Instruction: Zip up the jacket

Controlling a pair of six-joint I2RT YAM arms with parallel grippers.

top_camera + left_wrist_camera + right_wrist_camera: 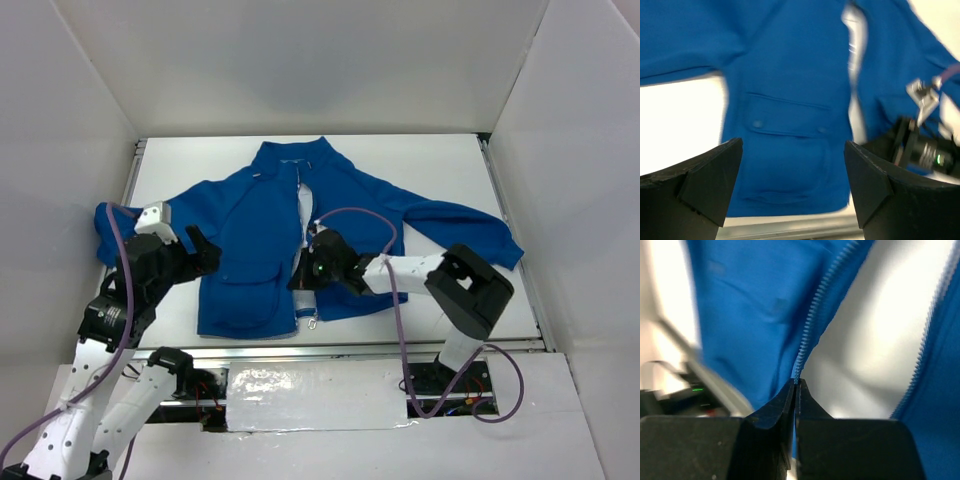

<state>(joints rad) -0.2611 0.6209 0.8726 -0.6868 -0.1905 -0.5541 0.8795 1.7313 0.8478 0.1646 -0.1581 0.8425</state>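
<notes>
Right wrist view: the right end effector [796, 385] has its fingers pressed tight together exactly where one line of zipper [812, 320] teeth meets their tips. I cannot tell whether any tape is pinched between them. The other row of teeth runs well apart on the far side of a wide white gap. The blue jacket [260, 230] lies flat on the desk [430, 170], front up and collar away from the arms, with the front open along most of its length.

The main risk, as I judge it, is a grip on bare teeth or fabric. A small metal piece [313, 320] at the hem looks like the pull, just beyond the fingers. Pulling from here would drag or bunch the jacket and close nothing.

The left end effector [793, 145] hovers wide open above the jacket and holds nothing. With the hem unpinned, the whole garment could slide.

The only container visible is a front pocket [785, 117]. Its flap is down and its contents are hidden.
</notes>
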